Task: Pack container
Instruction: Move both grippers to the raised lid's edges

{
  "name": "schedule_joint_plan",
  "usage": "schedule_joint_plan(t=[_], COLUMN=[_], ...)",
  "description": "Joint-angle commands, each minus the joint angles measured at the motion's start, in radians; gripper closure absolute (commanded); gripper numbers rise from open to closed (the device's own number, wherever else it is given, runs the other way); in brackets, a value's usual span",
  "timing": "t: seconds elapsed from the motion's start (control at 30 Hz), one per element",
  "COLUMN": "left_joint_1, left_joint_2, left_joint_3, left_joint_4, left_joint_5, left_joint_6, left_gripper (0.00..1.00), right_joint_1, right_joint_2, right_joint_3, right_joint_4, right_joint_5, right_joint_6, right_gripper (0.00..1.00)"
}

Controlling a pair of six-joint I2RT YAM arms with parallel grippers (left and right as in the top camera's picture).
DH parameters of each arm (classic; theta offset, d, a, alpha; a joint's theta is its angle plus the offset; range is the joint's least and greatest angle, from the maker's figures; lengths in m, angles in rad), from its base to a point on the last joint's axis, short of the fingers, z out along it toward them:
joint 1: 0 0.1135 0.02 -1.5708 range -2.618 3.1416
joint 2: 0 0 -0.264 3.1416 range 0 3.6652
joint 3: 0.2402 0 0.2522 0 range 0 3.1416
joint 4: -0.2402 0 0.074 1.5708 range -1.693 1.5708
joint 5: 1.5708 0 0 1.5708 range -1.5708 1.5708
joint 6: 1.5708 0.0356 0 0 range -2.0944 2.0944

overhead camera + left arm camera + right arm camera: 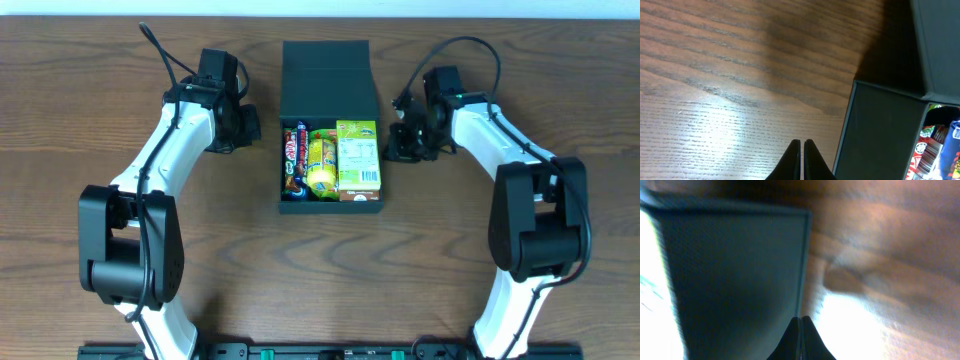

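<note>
The dark teal container (331, 206) sits open at the table's middle, its flap lid (327, 80) laid back behind it. Inside lie several snack packs: a dark bar with red print (292, 160), a yellow pack (321, 164) and a green carton (358, 155). My left gripper (250, 128) is shut and empty just left of the container's back corner; its fingertips (802, 142) hover by the container's wall (880, 130). My right gripper (395, 138) is shut and empty just right of the container; its fingertips (801, 319) are at the container's side wall (735, 275).
The wooden table (100, 60) stretches out on both sides. Both arm bases stand at the front, left base (130, 250) and right base (535, 235). Cables loop above each wrist.
</note>
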Motion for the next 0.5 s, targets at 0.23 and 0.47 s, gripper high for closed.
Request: schedule_joint_plan(t=[0.23,0.47], left_joint_1=[0.004,0.004], left_joint_2=[-0.002,-0.002], left_joint_3=[0.003,0.003], left_joint_4=[0.03,0.053], left_joint_5=[0.003,0.003], left_joint_6=[0.014,0.014], left_gripper=[0.94,0.94], right_joint_1=[0.024,0.024], right_joint_2=[0.01,0.01], right_joint_3=[0.007,0.007], right_joint_4=[-0.091,-0.091], right_joint_5=[-0.062,-0.142], right_joint_6=[-0.036,-0.045], right_gripper=[0.99,0.98])
